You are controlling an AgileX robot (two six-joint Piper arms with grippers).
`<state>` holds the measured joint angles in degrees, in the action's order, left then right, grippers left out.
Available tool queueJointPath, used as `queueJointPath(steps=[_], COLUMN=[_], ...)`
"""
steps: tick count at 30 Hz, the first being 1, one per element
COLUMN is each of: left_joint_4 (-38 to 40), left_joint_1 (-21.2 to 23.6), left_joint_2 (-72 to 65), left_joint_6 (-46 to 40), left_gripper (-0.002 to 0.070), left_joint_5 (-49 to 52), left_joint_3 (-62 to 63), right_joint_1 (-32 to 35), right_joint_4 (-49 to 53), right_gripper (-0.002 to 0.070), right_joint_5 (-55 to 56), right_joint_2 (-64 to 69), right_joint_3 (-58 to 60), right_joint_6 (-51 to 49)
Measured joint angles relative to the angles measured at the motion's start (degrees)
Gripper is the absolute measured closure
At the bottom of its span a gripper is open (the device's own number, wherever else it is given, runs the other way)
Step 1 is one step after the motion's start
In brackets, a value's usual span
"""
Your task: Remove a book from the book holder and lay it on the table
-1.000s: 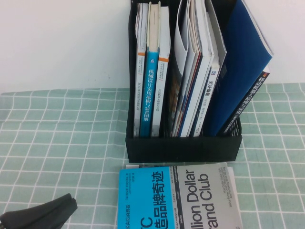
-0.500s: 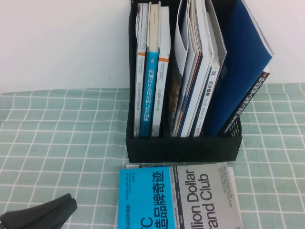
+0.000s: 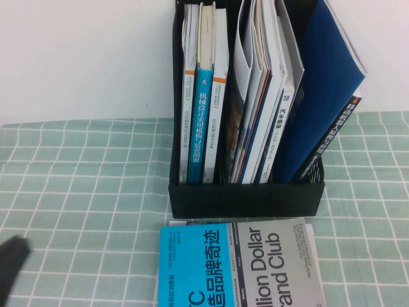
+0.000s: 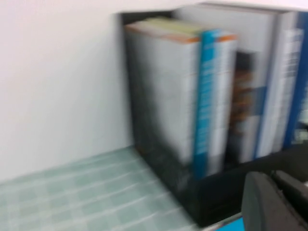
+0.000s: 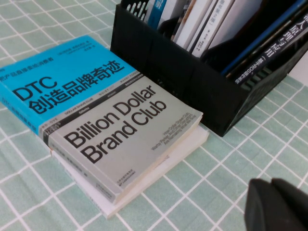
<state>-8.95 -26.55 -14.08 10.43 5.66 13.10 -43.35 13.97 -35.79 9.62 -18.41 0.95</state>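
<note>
The book (image 3: 239,265), cover half cyan and half grey with "Billion Dollar Brand Club", lies flat on the green grid table (image 3: 83,185) just in front of the black book holder (image 3: 246,198). It also shows in the right wrist view (image 5: 96,125), beside the holder (image 5: 192,77). My left gripper (image 3: 11,254) is at the table's near left, far from the book, shut and empty. In the left wrist view (image 4: 274,202) it faces the holder's left side (image 4: 159,159). My right gripper (image 5: 276,204) hovers shut and empty over bare cloth to the right of the book; the high view does not show it.
The holder stands upright with several books: a blue-spined one (image 3: 203,121), magazines (image 3: 262,96) and a large dark-blue folder (image 3: 323,96) leaning right. A white book (image 5: 159,168) lies under the cyan and grey one. A white wall (image 3: 83,57) is behind.
My left gripper has drawn back to the left, toward the edge of the high view. The book and the holder have not moved.
</note>
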Motion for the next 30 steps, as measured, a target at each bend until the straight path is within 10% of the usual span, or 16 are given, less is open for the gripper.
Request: queueJointPath(steps=[14,30], left_joint_4=[0.8,7.2], left_joint_1=[18.2,21.0], left_joint_2=[12.6,14.7], left_joint_6=[3.3,2.0], left_gripper=[0.0676,0.0676], left_joint_5=[18.8,14.1], left_joint_3=[-7.3,-14.3], right_joint_1=[0.0,0.0], right_joint_4=[-0.2,-0.3], right_gripper=[0.0678,0.0678], right_joint_5=[0.0,0.0], right_joint_2=[0.0,0.0], right_joint_3=[0.0,0.0], right_joint_6=[0.0,0.0])
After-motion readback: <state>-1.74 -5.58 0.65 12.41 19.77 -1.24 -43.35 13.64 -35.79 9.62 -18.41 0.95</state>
